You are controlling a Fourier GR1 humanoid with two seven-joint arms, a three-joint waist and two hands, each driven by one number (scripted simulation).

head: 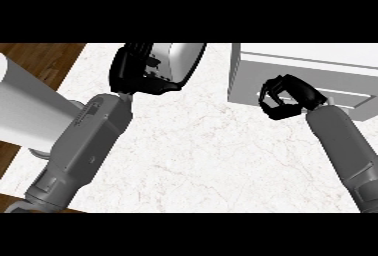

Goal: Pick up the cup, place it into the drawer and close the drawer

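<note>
A shiny metal cup (183,56) is at the counter's far edge, tilted on its side. My left hand (135,70) is curled round its left side, and its fingers hide part of the cup. The grey drawer unit (310,67) stands at the far right, with a pale handle bar (347,94) on its front. My right hand (284,97) is in front of the drawer's left part, its fingers curled with nothing seen in them. I cannot tell whether it touches the drawer front.
The white marble counter (199,155) fills the middle of the view. A large pale rounded shape (22,105) stands at the left edge. Beyond the counter's left side there is brown wooden floor (40,57).
</note>
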